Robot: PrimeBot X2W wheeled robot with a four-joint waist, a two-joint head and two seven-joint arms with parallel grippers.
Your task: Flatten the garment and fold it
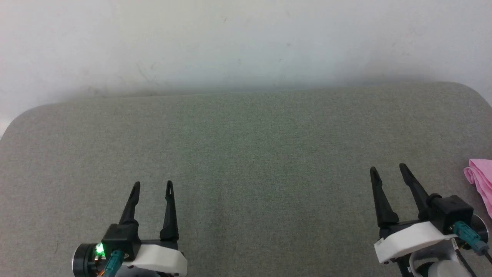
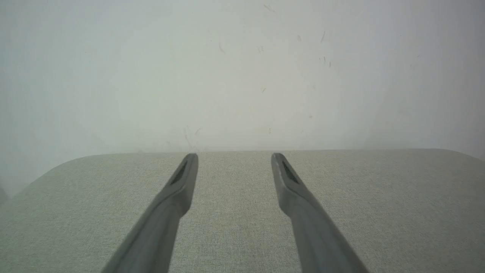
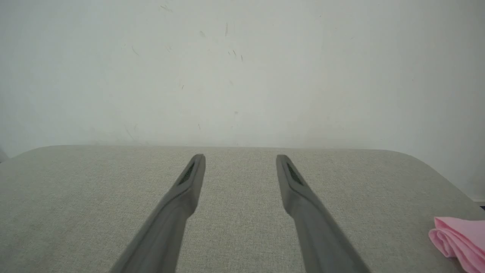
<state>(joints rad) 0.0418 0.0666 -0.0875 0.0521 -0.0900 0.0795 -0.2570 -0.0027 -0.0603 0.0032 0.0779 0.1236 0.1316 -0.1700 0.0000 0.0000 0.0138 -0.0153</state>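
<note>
The garment (image 1: 481, 181) is a bunched piece of light pink fabric at the far right edge of the grey cushioned surface (image 1: 246, 154), partly cut off by the head view's edge. The right wrist view shows the garment (image 3: 460, 240) at its lower right corner, folded over on itself. My right gripper (image 1: 387, 168) hovers open just left of the garment, apart from it, with nothing between its fingers. At the lower left my left gripper (image 1: 152, 185) stands open and empty. The left gripper (image 2: 234, 156) and the right gripper (image 3: 240, 157) each show two spread dark fingers over bare fabric surface.
A pale wall (image 1: 246, 42) rises right behind the grey surface. The surface has rounded back corners at the left (image 1: 23, 115) and the right (image 1: 474, 90). A wide stretch of grey fabric lies between the two grippers.
</note>
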